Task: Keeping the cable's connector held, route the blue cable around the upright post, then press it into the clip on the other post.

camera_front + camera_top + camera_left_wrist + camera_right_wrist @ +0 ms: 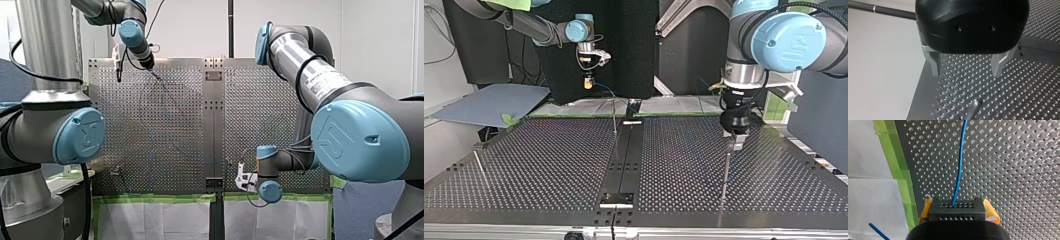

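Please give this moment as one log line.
right gripper: shut on connector; blue cable: runs out over table; left gripper: open above post

My right gripper (958, 208) is clamped on the connector (957, 213), a dark block with two rows of small holes, its yellow pads (991, 212) pressed against either side. The blue cable (960, 162) leaves the connector's far face and runs almost straight ahead over the perforated table (1010, 170), bending slightly as it goes. Green tape (898, 162) lines the table's edge beside the gripper, with a pale sheet (870, 190) beyond it. A short blue strand (878, 231) shows near the gripper, over that sheet.
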Tool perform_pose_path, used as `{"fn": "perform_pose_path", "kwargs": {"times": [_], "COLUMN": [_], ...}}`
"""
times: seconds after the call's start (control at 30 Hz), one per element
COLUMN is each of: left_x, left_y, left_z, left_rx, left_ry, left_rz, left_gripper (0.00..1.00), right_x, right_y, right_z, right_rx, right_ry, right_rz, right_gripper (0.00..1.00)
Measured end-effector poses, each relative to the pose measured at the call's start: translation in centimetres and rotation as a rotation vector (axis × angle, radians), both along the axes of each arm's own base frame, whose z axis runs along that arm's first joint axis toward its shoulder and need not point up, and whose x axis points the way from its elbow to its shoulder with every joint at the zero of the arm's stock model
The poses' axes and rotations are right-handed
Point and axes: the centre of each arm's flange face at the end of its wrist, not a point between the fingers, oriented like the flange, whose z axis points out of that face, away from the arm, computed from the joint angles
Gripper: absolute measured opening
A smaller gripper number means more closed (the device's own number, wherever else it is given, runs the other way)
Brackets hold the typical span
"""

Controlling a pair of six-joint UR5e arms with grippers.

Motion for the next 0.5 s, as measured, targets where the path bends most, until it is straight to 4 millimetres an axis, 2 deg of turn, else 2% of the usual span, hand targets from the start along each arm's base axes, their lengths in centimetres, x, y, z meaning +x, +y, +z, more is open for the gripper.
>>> {"fn": "perform_pose_path", "kwargs": {"times": [0.5], "left_x": [0.9], "left_y": [-5.9], "left_z": [-4.3], "left_rx": [0.183], "left_ry": [0.034], "left_rz": [-0.032], "left_gripper": [1.00], "right_x": [0.2], "right_y": [0.2], "right_z": [0.0], "right_rx": [0.001], "right_ry": [0.007], "right_rz": [0.006], "right_gripper": [0.00]}}
